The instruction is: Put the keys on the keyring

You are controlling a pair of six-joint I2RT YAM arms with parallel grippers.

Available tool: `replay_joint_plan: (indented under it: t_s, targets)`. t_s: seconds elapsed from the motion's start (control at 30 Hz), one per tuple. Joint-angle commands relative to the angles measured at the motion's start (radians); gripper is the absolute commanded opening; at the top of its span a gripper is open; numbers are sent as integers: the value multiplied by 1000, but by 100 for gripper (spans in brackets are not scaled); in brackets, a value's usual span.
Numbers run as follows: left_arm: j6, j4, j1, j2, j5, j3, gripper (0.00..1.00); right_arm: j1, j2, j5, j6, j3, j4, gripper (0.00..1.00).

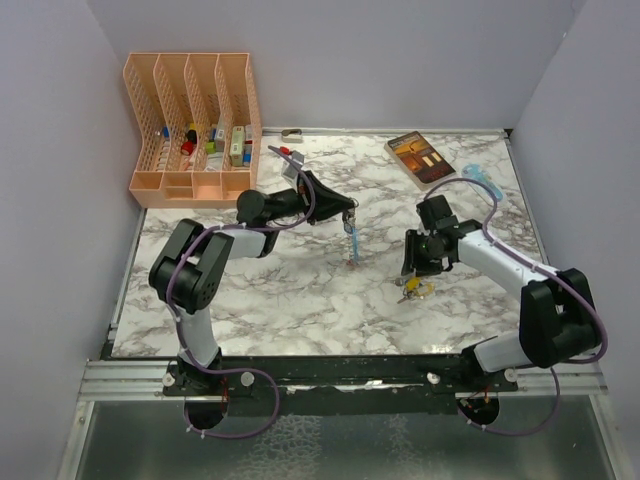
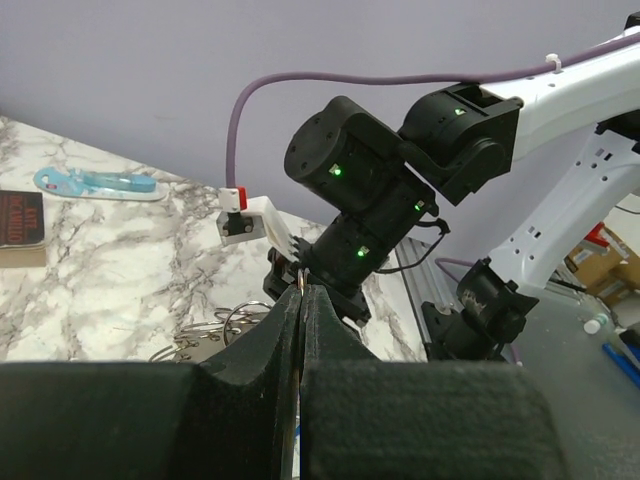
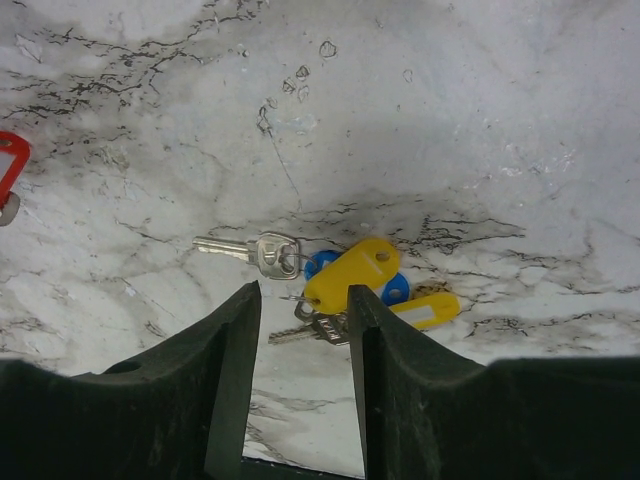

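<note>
Left gripper (image 1: pixel 346 216) is pressed together, pinching the keyring (image 1: pixel 352 240) by its thin metal top. The blue piece and red tag (image 1: pixel 352 263) hang below it over the middle of the table (image 1: pixel 300 290). The tag hangs low, and whether it touches the marble cannot be told. Right gripper (image 3: pixel 303 300) has its fingers spread and points down over the keys (image 3: pixel 268 255), which lie in a small heap on the marble: a silver key, a yellow tag (image 3: pixel 355 272), blue tags under it and a second yellow one. Nothing is between the fingers, and the heap sits just beneath the gap. Keys and keyring are apart, the heap to the right of the hanging ring. Judgement: early stage. The ring is up and presented, but no key from the heap is on it or even lifted. Left to do: close on a key, carry it across, thread it on, then the rest. It is not clear whether the heaped keys are joined to each other.
</note>
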Motion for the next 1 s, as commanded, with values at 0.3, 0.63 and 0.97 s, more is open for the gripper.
replay_joint_plan:
  t_s: [0.3,0.63,0.97]
  targets:
    - [-49,225,-15,28,46,40,0,10,110,-37,-38,33,98,40]
    - [-73,239,-14,61,62,53,0,16,111,-68,-53,12,108,34]
    - [-85,250,-14,72,77,59,0,25,109,-112,-69,-37,124,29]
